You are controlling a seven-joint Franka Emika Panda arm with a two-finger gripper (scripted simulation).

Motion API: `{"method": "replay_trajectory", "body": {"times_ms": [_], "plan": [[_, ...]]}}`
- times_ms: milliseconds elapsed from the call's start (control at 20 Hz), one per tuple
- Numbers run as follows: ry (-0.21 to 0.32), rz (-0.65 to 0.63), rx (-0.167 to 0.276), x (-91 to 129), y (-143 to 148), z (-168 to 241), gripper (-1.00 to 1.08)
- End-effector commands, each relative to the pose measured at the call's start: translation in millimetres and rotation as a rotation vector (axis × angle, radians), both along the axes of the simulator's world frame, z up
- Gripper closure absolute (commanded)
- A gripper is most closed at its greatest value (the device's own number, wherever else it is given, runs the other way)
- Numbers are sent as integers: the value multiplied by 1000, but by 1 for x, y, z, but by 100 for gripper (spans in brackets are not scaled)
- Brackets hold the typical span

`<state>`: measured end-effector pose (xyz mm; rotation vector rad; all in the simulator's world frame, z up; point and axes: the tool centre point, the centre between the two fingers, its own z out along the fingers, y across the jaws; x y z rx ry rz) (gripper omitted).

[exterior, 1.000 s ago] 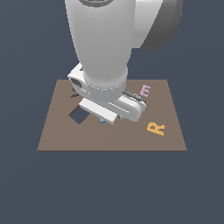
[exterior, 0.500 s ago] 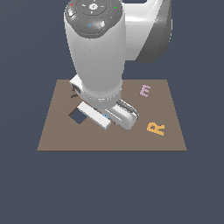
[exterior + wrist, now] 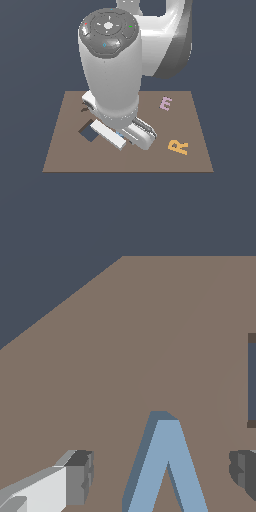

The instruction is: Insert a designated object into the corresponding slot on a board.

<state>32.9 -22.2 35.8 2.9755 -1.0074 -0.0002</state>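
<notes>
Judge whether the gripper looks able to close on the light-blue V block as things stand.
Probably yes. In the wrist view the V block lies flat on the board between the open gripper's fingers, with nothing in between.

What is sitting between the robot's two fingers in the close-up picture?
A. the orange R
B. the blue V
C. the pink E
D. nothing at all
B. In the wrist view the light-blue V block lies on the brown board in the gap of the open gripper, with one finger on each side and not touching it.
</notes>
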Motion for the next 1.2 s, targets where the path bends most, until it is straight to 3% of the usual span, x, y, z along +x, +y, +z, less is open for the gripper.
{"method": "replay_trajectory", "body": {"times_ms": [0, 50, 100, 750, 1150], "plan": [[0, -2, 0, 0, 0, -5, -92], [0, -2, 0, 0, 0, -6, -92], [0, -2, 0, 0, 0, -6, 108], [0, 1, 0, 0, -1, -6, 108], [0, 76, 0, -7, 2, -5, 108]]}}
